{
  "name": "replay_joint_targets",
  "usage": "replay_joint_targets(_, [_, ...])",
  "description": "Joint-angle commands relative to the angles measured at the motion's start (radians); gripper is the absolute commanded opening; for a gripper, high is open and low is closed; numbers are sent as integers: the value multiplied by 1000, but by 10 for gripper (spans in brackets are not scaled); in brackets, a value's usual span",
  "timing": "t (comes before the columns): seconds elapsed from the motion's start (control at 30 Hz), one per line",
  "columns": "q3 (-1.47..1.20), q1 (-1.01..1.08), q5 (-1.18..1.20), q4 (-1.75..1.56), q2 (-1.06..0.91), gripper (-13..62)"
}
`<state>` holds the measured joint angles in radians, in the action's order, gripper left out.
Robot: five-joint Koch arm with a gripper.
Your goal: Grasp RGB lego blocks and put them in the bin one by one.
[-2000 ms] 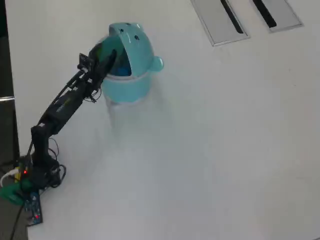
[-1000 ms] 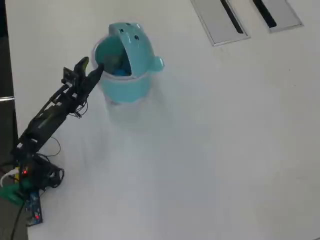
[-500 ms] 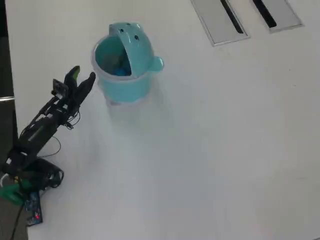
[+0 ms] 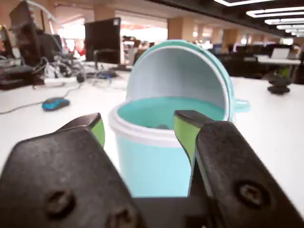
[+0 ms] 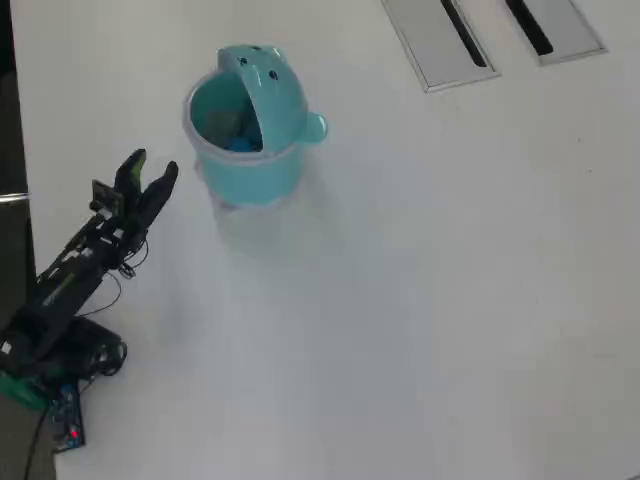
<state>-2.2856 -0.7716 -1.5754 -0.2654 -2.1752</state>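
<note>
Near the left edge of the overhead view, the tool [image 5: 149, 169] hung over the bare white surface [image 5: 420, 300] with its two jaws spread apart and nothing between them, pointed toward the bin [image 5: 250, 165] and clear of its rim. The wrist view showed the same: both green-lined jaws framed the teal bin [image 4: 156, 171], and the gap between them was empty.

The bin stood upright in the far left part of the surface, its domed lid [image 5: 268, 88] tipped back so the mouth was open. Inside, a blue block [image 5: 238, 143] showed at the bottom; something pale lay beside it, too blurred to name. No red or yellow-green block was visible anywhere on the surface, so the remaining blocks were probably already in the bin, though the pictures did not confirm that.

By their look, such blocks would be light, rigid and smooth-sided, small against the jaws. A hold across two opposite flat faces, centred and square, would probably serve best, since a corner pinch on slick plastic might let the block twist or squirt out. The bin itself looked light enough to be nudged by a careless touch against its rim.
</note>
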Motion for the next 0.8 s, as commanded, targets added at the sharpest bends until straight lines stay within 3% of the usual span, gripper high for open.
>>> replay_joint_targets(0.0, [23,-15,8,-83,-54,265])
replay_joint_targets(0.3, [-127,-14,58,-95,-189,265])
replay_joint_targets(0.77, [-311,0,87,-339,-192,285])
